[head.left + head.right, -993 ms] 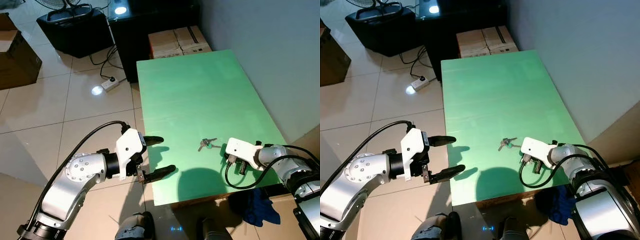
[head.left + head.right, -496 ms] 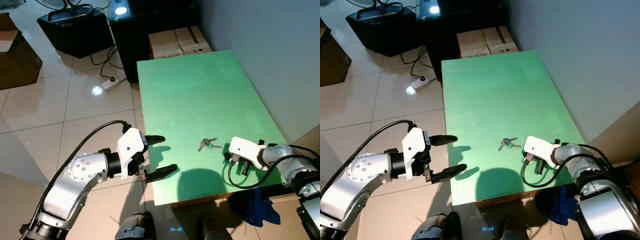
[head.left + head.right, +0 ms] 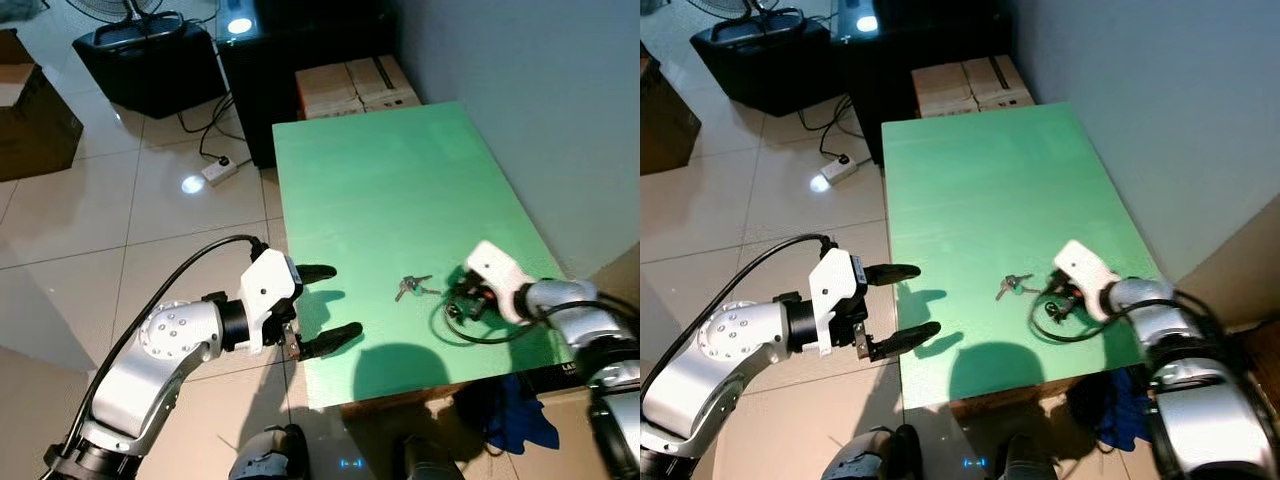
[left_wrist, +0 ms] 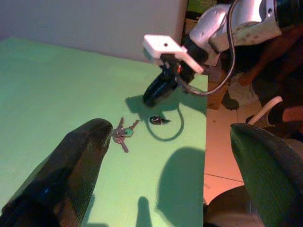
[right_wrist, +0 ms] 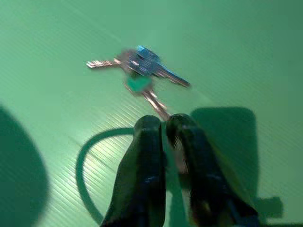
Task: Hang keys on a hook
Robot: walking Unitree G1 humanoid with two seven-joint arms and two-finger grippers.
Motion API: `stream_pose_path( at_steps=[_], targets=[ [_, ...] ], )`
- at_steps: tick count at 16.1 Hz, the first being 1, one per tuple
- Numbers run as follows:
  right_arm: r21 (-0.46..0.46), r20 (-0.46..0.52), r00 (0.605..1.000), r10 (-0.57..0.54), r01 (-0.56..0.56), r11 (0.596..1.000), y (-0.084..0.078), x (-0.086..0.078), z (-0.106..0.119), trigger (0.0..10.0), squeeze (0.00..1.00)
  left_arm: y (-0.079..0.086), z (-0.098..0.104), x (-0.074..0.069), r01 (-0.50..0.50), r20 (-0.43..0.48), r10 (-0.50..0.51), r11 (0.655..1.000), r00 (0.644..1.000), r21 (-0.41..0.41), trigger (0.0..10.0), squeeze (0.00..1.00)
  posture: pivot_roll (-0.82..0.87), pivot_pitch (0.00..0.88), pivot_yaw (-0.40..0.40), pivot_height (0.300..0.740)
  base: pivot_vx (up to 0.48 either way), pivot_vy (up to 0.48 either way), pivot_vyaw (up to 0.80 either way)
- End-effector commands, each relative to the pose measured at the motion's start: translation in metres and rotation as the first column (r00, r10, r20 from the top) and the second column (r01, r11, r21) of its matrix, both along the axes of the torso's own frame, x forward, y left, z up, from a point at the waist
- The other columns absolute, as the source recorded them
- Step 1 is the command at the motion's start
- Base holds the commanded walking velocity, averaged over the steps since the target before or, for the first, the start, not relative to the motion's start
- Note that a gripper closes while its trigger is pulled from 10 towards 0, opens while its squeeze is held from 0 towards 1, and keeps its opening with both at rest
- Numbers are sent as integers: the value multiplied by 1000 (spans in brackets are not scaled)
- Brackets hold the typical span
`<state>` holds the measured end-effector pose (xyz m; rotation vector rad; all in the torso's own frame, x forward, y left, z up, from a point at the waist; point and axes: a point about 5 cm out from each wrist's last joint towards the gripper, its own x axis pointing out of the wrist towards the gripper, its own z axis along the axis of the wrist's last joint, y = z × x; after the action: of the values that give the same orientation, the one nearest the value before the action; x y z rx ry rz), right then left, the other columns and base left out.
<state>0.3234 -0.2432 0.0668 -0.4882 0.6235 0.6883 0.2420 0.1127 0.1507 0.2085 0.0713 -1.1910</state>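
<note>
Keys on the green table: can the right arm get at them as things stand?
Probably yes. The right gripper points at the keys from just short of them, with bare table between. Its jaws are nearly closed, so they would need to open first.

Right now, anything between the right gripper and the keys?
Nothing: in the right wrist view only bare green table separates the right gripper, fingers closed together, from the keys. The left eye view agrees.
</note>
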Motion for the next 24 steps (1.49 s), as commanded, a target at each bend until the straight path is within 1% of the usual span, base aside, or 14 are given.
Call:
stream_pose_path(
  at_steps=[1,2,4,6,8,11,12,18,24],
  targets=[
    [5,-4,1000,12,-12,1000,3,2,2,10000,1000,-2,2,-2,17,3,-17,1000,1000,2,10000,0,-5,183,94,740,0,0,0],
    [5,-4,1000,12,-12,1000,3,2,2,10000,1000,-2,2,-2,17,3,-17,1000,1000,2,10000,0,-5,183,94,740,0,0,0],
    [-30,2,1000,28,-28,999,5,6,5,10000,1000,-2,2,-3,23,2,-23,1000,1000,5,10000,0,1,183,91,740,0,0,0],
    [-75,-31,998,48,-51,996,1,4,5,10000,1000,2,0,-4,13,-5,-13,1000,1000,10,10000,0,11,189,77,740,0,0,0],
    [-119,-108,989,105,-118,986,-4,-2,1,10000,1000,8,-3,-6,-2,-16,2,1000,1000,13,10000,0,18,197,73,740,0,0,0],
    [-139,-139,977,161,-180,974,-2,-5,-1,10000,1000,17,-8,-8,-10,-24,10,1000,1000,22,10000,0,24,201,76,740,0,0,0],
    [-193,-128,978,165,-188,963,-4,-5,-1,10000,0,18,-11,-8,-10,-26,11,1000,1000,29,10000,0,26,203,79,740,0,0,0],
    [-295,-107,979,176,-200,934,-9,-4,-3,10000,0,13,-16,-9,-2,-30,3,1000,1000,28,10000,0,20,214,79,740,0,0,0],
    [-329,-87,985,148,-169,929,-11,-5,-7,10000,0,16,-17,-12,-3,-32,4,999,999,33,10000,0,40,224,87,740,0,0,0]
  ],
)
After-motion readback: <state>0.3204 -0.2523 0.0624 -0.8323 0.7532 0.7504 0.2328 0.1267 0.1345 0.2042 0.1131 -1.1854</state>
